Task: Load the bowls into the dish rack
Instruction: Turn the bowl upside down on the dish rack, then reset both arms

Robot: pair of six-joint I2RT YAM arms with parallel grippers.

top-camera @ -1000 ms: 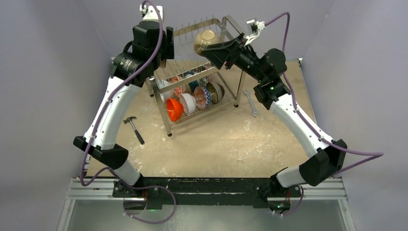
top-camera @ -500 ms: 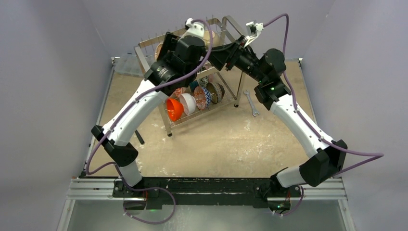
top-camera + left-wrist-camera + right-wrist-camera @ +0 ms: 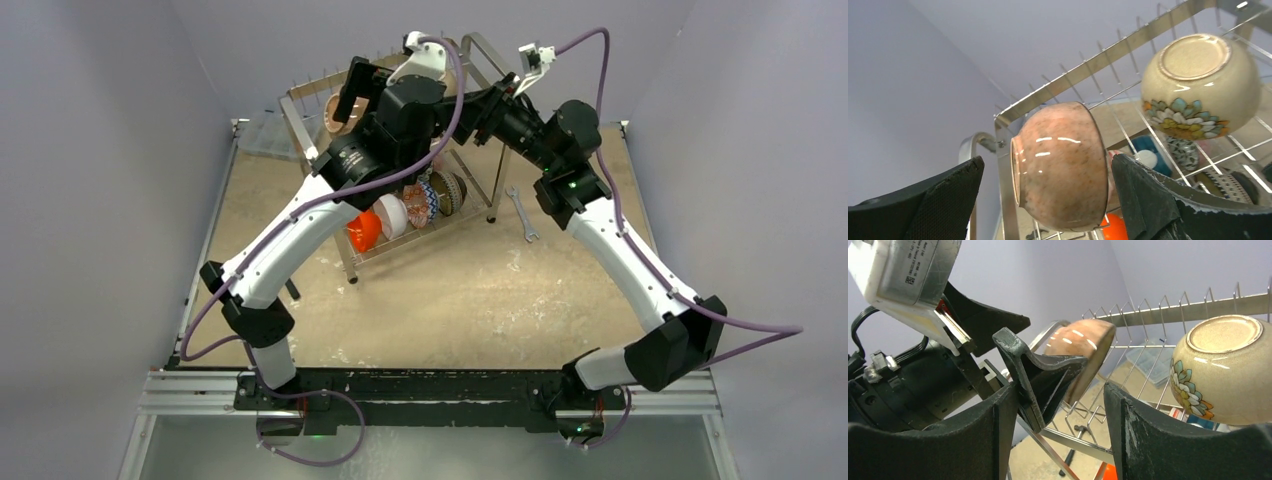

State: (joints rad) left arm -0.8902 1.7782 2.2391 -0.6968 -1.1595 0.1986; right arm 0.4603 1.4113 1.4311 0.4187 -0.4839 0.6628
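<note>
The dish rack [image 3: 300, 100] stands at the table's back; its top rail also shows in the left wrist view [image 3: 1073, 80] and the right wrist view [image 3: 1188, 310]. A pinkish speckled bowl [image 3: 1060, 165] stands on edge in the top tier at the left end [image 3: 335, 115]. My left gripper [image 3: 1048, 165] is open around it, the right finger at its rim, the left finger apart from its base. A beige flowered bowl [image 3: 1198, 85] rests on the top tier beside it [image 3: 1223, 370]. My right gripper [image 3: 1058, 430] is open and empty just right of both [image 3: 470, 105]. An orange bowl [image 3: 362, 232], a white one [image 3: 392, 215] and patterned ones [image 3: 422, 200] fill the lower tier.
A wrench [image 3: 521, 212] lies right of the rack. A hammer [image 3: 1079, 430] lies left of it, mostly hidden under my left arm in the top view. A clear plastic box [image 3: 262, 135] sits at the back left. Both arms crowd over the rack's top.
My left arm has swung right and reached over the rack's top tier. My left gripper held the pinkish speckled bowl a few seconds ago; it has let it go on the top tier.
</note>
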